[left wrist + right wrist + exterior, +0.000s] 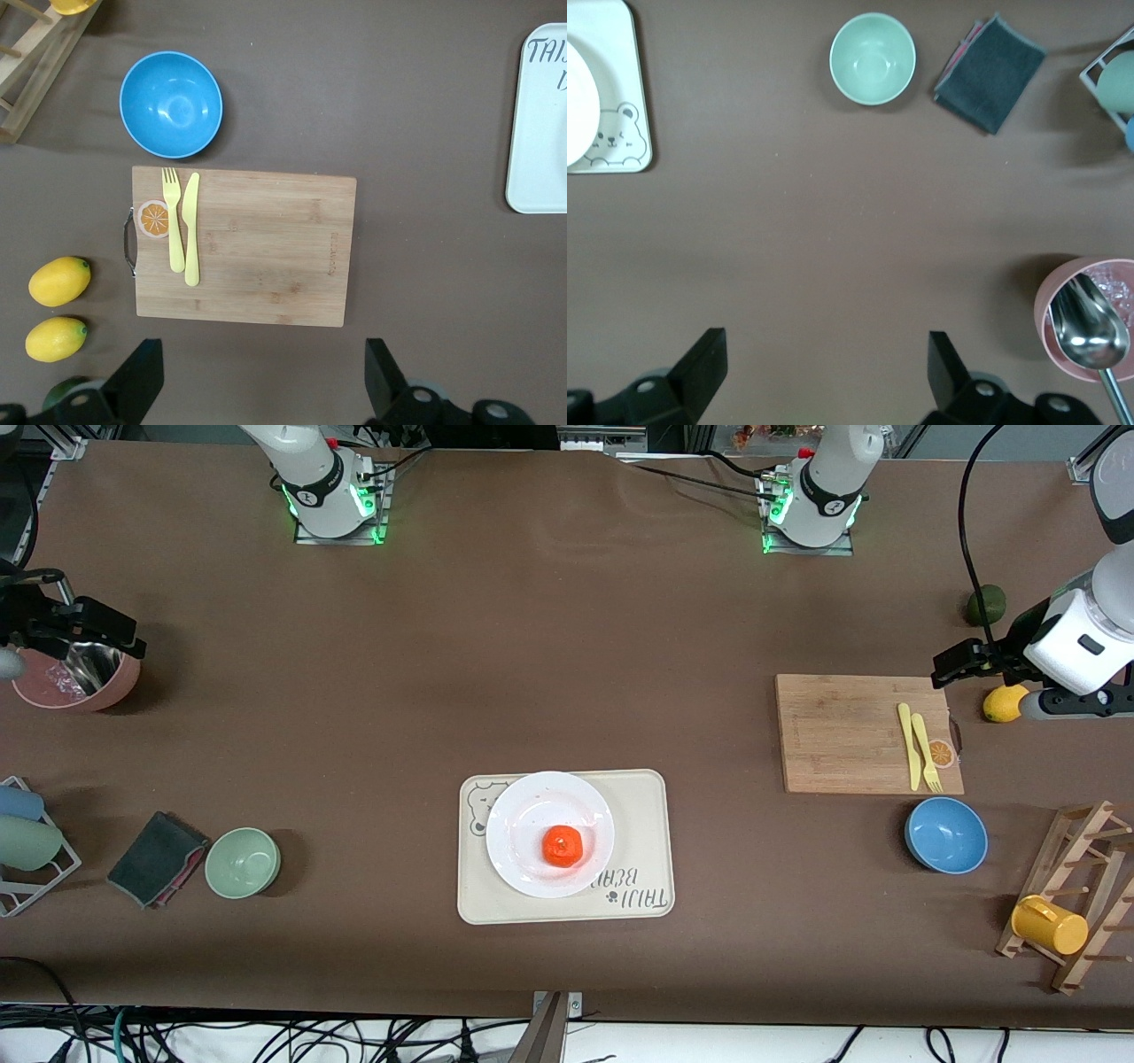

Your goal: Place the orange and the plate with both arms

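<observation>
Two arms wait with empty, spread fingers, one at each end of the brown table [549, 646]. Nearest the front camera, the cream rectangular bear-print tray [640, 797] carries the plain round white plate [532, 815], and the small red-orange orange [563, 846] sits on the plate, off its centre toward the camera. Level with the tray lie a pale green bowl [243, 862] and a folded dark grey cloth [155, 857] toward the right arm's end, and a blue bowl [945, 834] toward the left arm's end. Farther off, a bamboo cutting board [842, 731] bears a yellow plastic knife and fork [918, 748]. The left gripper [264, 385] hangs released by the board's edge, near a yellow lemon [1004, 703]. The right gripper [827, 381] hovers open beside a pink bowl [75, 686] holding a metal spoon [1090, 328].
</observation>
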{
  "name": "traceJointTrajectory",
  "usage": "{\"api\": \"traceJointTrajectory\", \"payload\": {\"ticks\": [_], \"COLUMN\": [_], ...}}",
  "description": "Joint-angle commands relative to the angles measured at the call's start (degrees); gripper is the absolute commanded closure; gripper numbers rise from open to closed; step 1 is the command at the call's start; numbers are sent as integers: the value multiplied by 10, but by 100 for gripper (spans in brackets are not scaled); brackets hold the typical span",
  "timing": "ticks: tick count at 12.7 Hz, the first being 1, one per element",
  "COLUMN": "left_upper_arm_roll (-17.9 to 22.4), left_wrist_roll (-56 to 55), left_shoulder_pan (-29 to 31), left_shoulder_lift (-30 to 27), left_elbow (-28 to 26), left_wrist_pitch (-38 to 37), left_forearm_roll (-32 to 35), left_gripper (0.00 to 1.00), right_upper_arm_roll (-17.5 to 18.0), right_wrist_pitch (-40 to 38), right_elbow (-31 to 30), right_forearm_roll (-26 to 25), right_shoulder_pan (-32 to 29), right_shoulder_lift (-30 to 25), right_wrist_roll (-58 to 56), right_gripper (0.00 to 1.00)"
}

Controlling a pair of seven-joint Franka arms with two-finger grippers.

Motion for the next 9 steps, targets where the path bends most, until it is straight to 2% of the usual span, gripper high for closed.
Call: {"api": "traceJointTrajectory", "payload": {"ticks": [1, 9], "left_upper_arm_roll": [2, 2], "left_wrist_roll": [2, 3], "left_shoulder_pan": [-2, -2], "left_shoulder_lift": [1, 1], "left_elbow": [7, 7], "left_wrist_pitch": [-10, -10], "left_forearm_roll": [-5, -5], "left_gripper": [0, 0], "right_upper_arm_roll": [7, 11], "right_wrist_pitch": [-22, -22], "right_elbow": [20, 20], "right_forearm_roll": [1, 0], "right_shoulder_pan": [2, 8], "right_shoulder_lift": [7, 7], "right_wrist_roll": [0, -2], "right_gripper": [0, 0]}}
